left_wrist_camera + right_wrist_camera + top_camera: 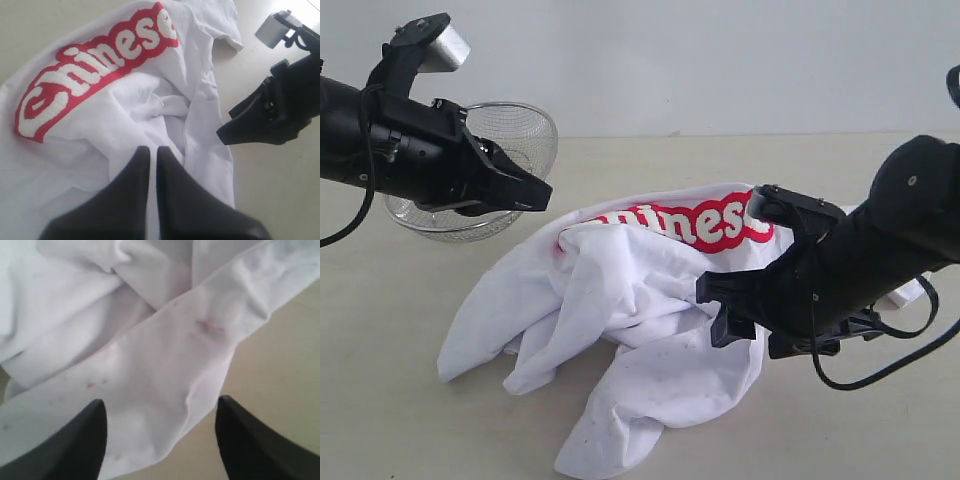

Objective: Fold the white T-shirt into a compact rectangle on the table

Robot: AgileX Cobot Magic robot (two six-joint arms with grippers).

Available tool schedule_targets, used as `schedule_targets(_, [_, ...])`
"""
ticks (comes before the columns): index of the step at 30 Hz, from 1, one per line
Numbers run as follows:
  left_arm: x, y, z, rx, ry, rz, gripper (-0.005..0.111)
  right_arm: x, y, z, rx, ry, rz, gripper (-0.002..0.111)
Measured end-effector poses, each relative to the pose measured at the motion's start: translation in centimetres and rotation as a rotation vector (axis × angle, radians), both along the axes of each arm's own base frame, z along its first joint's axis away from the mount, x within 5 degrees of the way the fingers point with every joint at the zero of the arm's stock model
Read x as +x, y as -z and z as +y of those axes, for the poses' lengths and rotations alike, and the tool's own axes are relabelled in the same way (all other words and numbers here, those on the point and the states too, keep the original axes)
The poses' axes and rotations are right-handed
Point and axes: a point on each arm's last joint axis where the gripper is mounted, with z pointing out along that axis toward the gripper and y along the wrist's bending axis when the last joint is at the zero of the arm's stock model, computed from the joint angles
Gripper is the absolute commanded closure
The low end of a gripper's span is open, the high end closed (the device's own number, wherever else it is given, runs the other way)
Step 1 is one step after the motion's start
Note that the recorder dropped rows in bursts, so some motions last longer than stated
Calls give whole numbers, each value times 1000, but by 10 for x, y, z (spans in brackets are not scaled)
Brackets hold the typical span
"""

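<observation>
Table | white T-shirt crumpled | right fingers spread wide over it | left fingers closed, apart

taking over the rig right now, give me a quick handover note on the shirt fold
Left gripper: fingers shut, holding nothing, raised near the wire-mesh basket.
Right gripper: fingers open, just over the white T-shirt, gripping nothing.
T-shirt: crumpled heap mid-table, red lettering partly showing.
Done: no neat fold visible.
Left: spread it flat, then fold it into a compact rectangle.
</observation>
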Motion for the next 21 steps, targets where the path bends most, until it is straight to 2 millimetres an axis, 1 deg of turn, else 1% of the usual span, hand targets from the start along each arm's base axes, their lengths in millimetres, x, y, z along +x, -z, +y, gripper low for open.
schedule_targets(4, [0, 0, 0, 0, 0, 0, 102, 4, 10, 0, 2, 42, 11, 53])
schedule_targets(12, [0, 0, 0, 0, 0, 0, 102, 11, 24, 2, 19, 88, 8, 53])
schedule_targets(15, [0, 0, 0, 0, 0, 0, 102, 13, 29, 4, 37, 90, 10, 56])
schedule_targets(16, [0, 0, 0, 0, 0, 0, 102, 13, 30, 4, 43, 91, 7, 59])
schedule_targets(18, [0, 0, 0, 0, 0, 0, 102, 14, 30, 5, 48, 93, 1, 72])
schedule_targets(20, [0, 0, 0, 0, 0, 0, 102, 15, 32, 5, 50, 99, 2, 88])
schedule_targets(21, [0, 0, 0, 0, 0, 0, 102, 15, 32, 5, 49, 96, -1, 100])
